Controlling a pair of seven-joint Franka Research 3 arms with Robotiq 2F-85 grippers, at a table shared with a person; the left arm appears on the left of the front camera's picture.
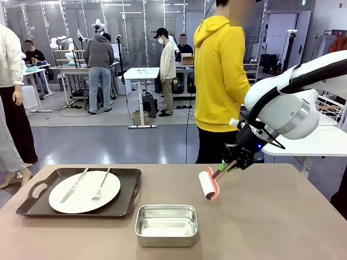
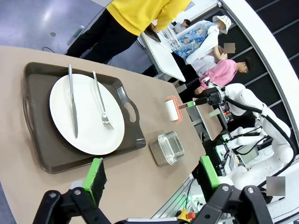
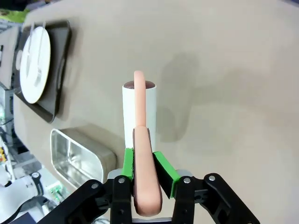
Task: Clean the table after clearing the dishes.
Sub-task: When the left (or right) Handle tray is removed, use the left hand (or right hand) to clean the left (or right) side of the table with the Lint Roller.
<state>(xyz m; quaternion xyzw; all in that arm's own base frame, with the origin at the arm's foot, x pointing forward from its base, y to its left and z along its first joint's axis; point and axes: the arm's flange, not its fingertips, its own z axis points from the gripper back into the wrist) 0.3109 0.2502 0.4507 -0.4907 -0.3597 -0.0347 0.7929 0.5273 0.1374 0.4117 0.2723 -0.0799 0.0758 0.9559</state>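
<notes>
Table [image 1: 282, 222] under right fingers' [image 3: 163, 169] tilted roller [image 1: 207, 184]

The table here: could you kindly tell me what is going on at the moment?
The right gripper is shut on the pink handle of a lint roller, with the roll low over the table, right of a steel tin. The left gripper hangs open near the tray. That tray, with plate, knife and fork, is on the table's left side, not yet cleared. A person in yellow stands at the far side.

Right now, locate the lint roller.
In the front view, the lint roller is right of centre, held by the right end effector, just beyond the steel tin.
</notes>
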